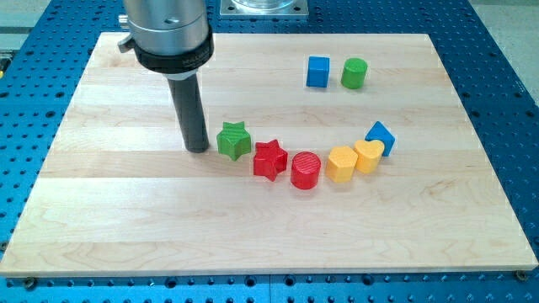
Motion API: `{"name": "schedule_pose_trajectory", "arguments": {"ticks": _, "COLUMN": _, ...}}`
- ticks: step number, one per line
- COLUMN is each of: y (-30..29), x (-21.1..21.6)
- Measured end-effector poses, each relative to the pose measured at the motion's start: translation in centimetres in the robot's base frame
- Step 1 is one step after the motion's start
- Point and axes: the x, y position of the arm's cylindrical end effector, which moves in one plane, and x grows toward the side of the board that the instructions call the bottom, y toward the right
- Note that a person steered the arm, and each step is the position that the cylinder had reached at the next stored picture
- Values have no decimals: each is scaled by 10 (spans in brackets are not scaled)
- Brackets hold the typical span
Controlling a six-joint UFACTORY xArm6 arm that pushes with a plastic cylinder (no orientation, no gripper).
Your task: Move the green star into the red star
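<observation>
Counter [126, 210]: pale wooden board, filling most of the frame, set on a blue perforated base [514, 101].

Arm housing [165, 34]: grey and black cylinder, upper left of frame, dark rod dropping straight down from it.

Tool: plain rod, no jaws to spread or press together, pinching nothing. My tip [198, 150] down on the counter, left of centre, just beside the green star on that star's left; contact or a hair's gap, cannot tell.

Red cylinder [305, 171]: lower centre, just right of the red star, very close or touching.

Yellow block [341, 163], rounded, shape unclear: right of the red cylinder, touching the yellow heart.

Green star [234, 140]: centre of frame, just right of the tip, upper left of the red star, points near or touching.

Red star [270, 160]: centre, between green star and red cylinder.

Blue cube [317, 72]: upper right of centre, just beside the green cylinder, narrow gap.

Green cylinder [354, 74]: upper right, right of the blue cube.

Yellow heart [369, 156]: right of centre, against the blue block.

Blue block [381, 135], angular, partly hidden behind the heart: right end of the curved row.
</observation>
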Motion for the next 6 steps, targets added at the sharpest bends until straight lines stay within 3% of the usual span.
{"name": "schedule_pose_trajectory", "arguments": {"ticks": 2, "y": 37, "x": -4}}
{"name": "schedule_pose_trajectory", "arguments": {"ticks": 3, "y": 15, "x": -45}}
{"name": "schedule_pose_trajectory", "arguments": {"ticks": 5, "y": 28, "x": -170}}
{"name": "schedule_pose_trajectory", "arguments": {"ticks": 6, "y": 131, "x": -188}}
